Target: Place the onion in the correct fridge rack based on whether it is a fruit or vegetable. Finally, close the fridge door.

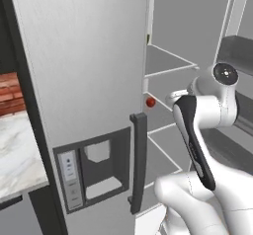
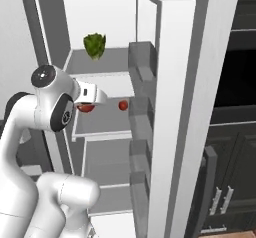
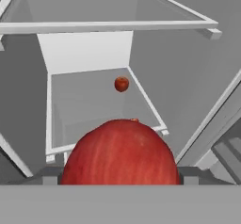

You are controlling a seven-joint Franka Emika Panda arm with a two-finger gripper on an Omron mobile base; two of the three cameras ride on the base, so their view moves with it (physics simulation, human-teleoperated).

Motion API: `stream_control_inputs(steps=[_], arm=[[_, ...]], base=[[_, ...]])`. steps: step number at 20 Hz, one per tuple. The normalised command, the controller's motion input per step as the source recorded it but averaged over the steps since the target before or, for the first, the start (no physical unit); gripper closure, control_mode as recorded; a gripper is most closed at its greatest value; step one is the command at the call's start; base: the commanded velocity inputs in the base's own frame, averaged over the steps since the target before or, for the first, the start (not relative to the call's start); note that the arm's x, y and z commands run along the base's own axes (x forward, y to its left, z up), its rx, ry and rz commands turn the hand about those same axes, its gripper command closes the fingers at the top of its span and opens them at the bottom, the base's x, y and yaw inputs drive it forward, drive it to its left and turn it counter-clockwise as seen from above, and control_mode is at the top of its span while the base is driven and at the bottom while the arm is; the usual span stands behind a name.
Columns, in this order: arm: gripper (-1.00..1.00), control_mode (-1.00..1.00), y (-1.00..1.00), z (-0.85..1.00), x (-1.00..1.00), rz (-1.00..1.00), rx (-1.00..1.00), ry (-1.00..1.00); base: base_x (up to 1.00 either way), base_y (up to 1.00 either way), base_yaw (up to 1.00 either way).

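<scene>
Room: kitchen, with a marble tabletop (image 1: 15, 152) and a brick wall (image 1: 12, 93) at 9 o'clock in the left base view, and dark cabinets (image 2: 235, 132) at 3 o'clock in the right base view.
Fridge: the compartment stands open, pale grey inside.
Left door: shut, with a dispenser (image 1: 94, 170) at 7 o'clock on its face and a dark handle (image 1: 138, 162) along its edge.
Fridge door (image 2: 200, 82): swung wide open and seen nearly edge-on in the right base view. Grey bins (image 2: 142, 82) line its inner side.
Fridge rack (image 2: 107, 62): the top shelf. It carries a leafy green vegetable (image 2: 94, 46) toward the back, which shows at 12 o'clock in the hand view.
Lower shelf (image 3: 84, 105): a small orange-red ball (image 3: 121, 84) rests on it, just above the centre of the hand view.
Arm: bent, and reaching into the compartment between the two shelves.
End effector (image 3: 120, 178): its two dark fingers are closed against either side of the onion (image 3: 120, 152).
Onion: held off the shelves, below the fridge rack and above the front of the lower shelf. In the right base view it is at 9 o'clock from the orange-red ball and apart from it.
Left base view: a red ball (image 1: 150, 101) shows by the left door's edge; I cannot tell which of the two it is.
</scene>
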Motion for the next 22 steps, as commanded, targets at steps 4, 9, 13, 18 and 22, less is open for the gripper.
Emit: stream_control_inputs(steps=[4, 9, 13, 18, 22], arm=[[1.00, 1.00, 0.00, 0.00, 0.00, 0.00, 0.00, 0.00], [1.00, 1.00, 0.00, 0.00, 0.00, 0.00, 0.00, 0.00], [1.00, 1.00, 0.00, 0.00, 0.00, 0.00, 0.00, 0.00], [1.00, -1.00, -0.03, 0.00, 0.14, 0.03, 0.00, -0.06], [1.00, -1.00, -0.02, 0.19, 0.16, 0.10, 0.00, -0.25]], base=[[0.43, -0.35, 0.10], [0.44, -0.24, 0.11], [0.52, -0.17, 0.11], [0.27, -0.06, 0.06], [0.00, 0.00, 0.00]])
